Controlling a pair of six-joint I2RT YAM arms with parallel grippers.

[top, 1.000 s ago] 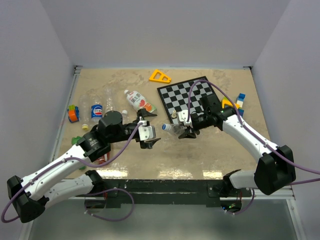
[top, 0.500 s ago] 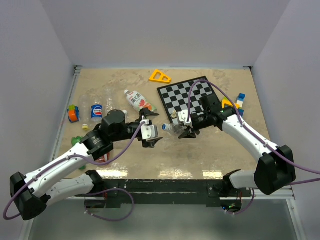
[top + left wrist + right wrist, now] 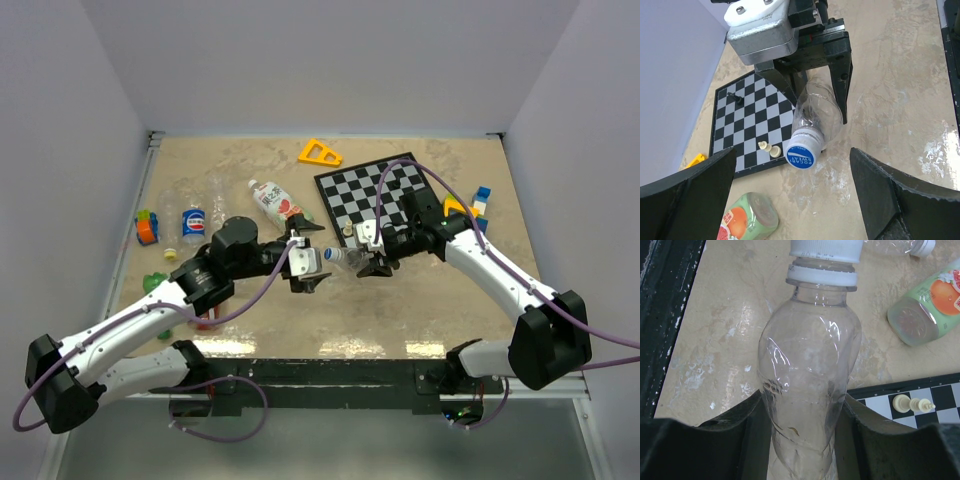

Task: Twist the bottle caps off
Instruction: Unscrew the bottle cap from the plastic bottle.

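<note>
At the far left of the top view a cola bottle (image 3: 193, 221) with a blue label was seen lying, its round emblem visible but no letters readable. The clear unlabelled bottles (image 3: 217, 195) beside it were hard to make out against the pale table. A red object (image 3: 205, 321) was mostly hidden under the left arm. The left gripper (image 3: 315, 256) was spread wide, one finger on each side of the cap (image 3: 802, 155) and neither touching it. Only the left wrist view showed the writing on the cap's blue top, where "POCARI SWEAT" and "OPEN" could be read. In the right wrist view the cap was seen from the side, white and cut off by the upper edge. The clear bottle (image 3: 807, 375) was held above the table, near the chessboard (image 3: 375, 190), by the right gripper (image 3: 364, 254), which was closed on its body; the bottle's base was hidden between the fingers. The labelled bottle (image 3: 747, 220), green and orange, was cut off in both wrist views and its writing was too blurred. One pale and one dark chess piece (image 3: 910, 404) were shown on the board.
</note>
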